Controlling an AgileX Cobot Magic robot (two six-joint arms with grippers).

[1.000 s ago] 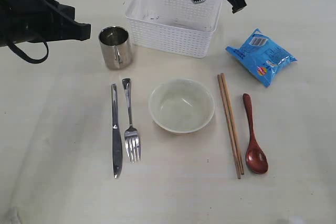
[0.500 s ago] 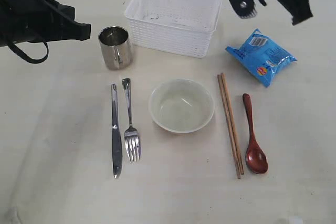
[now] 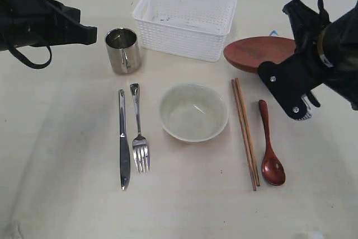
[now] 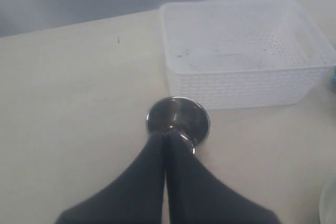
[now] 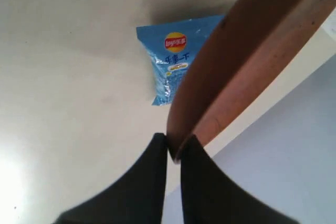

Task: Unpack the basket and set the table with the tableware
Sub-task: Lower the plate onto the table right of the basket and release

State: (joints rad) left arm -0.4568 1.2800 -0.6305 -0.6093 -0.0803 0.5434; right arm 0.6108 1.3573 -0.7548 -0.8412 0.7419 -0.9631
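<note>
My right gripper [image 3: 288,60] [image 5: 174,148] is shut on the rim of the brown round plate [image 3: 259,53] [image 5: 247,51], holding it tilted in the air right of the white basket [image 3: 179,43] [image 4: 236,85]. Nothing lies inside the basket. On the table [image 3: 67,183] lie the knife [image 3: 123,138], fork [image 3: 139,138], cream bowl [image 3: 193,113], chopsticks [image 3: 245,132] and wooden spoon [image 3: 270,149]. The steel mug [image 3: 123,48] [image 4: 178,119] stands left of the basket. My left gripper [image 3: 89,31] [image 4: 167,136] is shut on nothing, hovering by the mug.
The blue snack packet [image 5: 170,56] lies on the table under the held plate, almost hidden in the exterior view. The table's far edge runs just behind the basket.
My right arm has carried the plate from above the basket's far side to the right and toward the front, over the snack packet. The left arm has not moved.
</note>
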